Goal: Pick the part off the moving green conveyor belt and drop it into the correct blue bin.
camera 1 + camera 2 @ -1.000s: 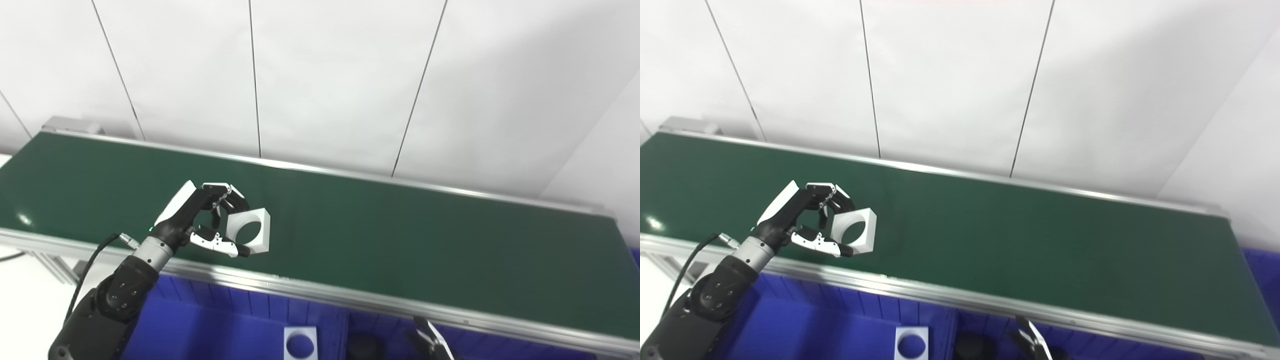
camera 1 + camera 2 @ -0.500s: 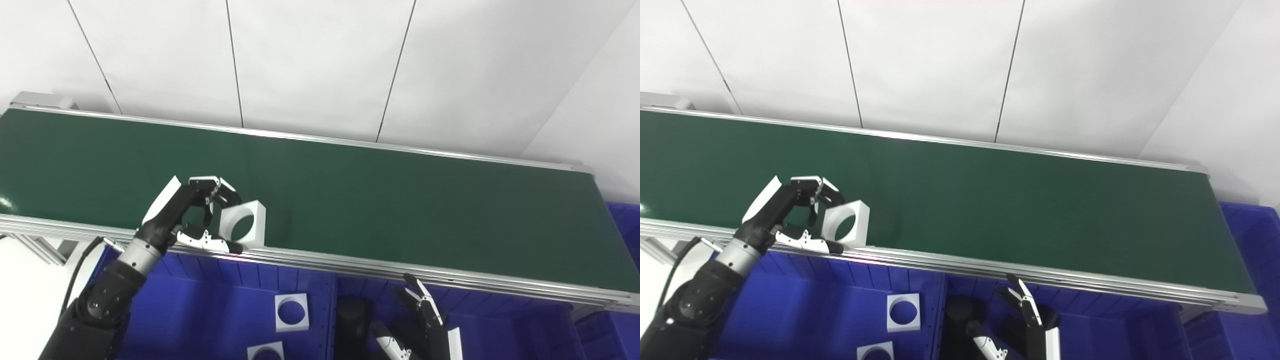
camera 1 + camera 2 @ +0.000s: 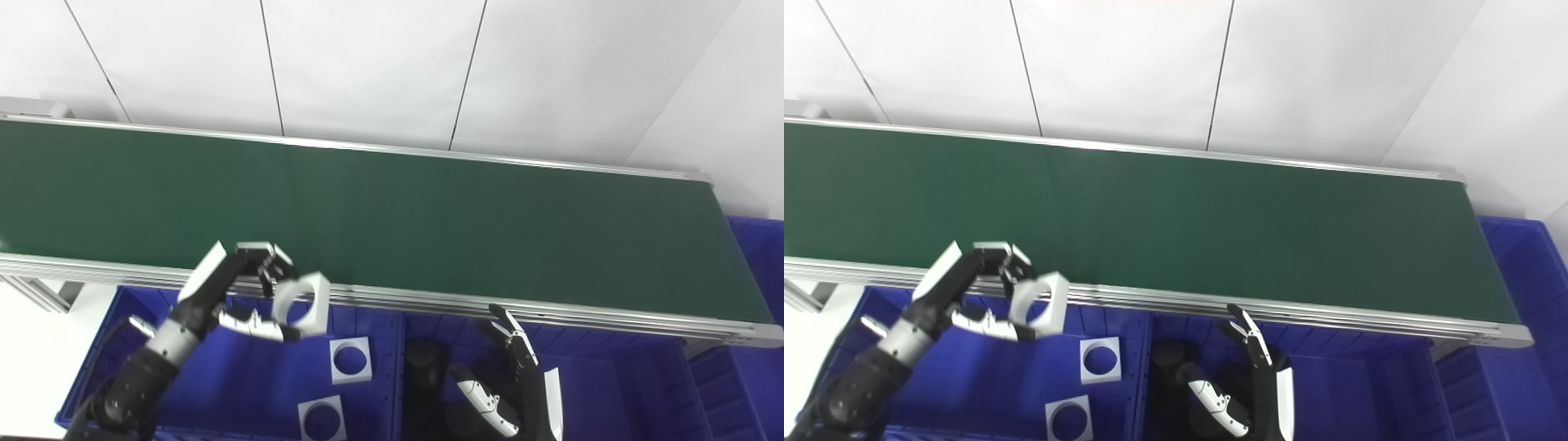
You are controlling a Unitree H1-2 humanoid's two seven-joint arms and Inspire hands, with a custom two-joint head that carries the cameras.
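The left hand (image 3: pixel 245 288) has the part (image 3: pixel 298 303) — a white square block with a round hole through it — pinched between its fingers (image 3: pixel 269 263) above and its thumb (image 3: pixel 260 327) below. The block is tilted and a little blurred. It hangs clear of the green belt (image 3: pixel 429 220), just past the belt's near metal rail (image 3: pixel 551 309), over the left blue bin (image 3: pixel 245 386).

Down in that bin lie two more blocks of the same sort: one flat square (image 3: pixel 350 360) near the bin's right wall, almost under the held part, and another (image 3: pixel 321 418) nearer the bottom edge of the view, partly cut off. Both lie flat with their holes facing up, apart from each other.

The right hand (image 3: pixel 514 392) waits low in the next bin (image 3: pixel 618 392) to the right, beneath the rail. Its fingers point up and are spread apart, with nothing between them. A dark rounded shape (image 3: pixel 422 361) sits just left of it in the same bin; I can't make out what it is.

The belt itself runs the whole width of the scene and carries nothing that I can see. Behind it stands a white panelled wall (image 3: pixel 367 67) with thin dark seams. At the far right another blue bin (image 3: pixel 756 245) shows past the end of the belt — only its corner is in view
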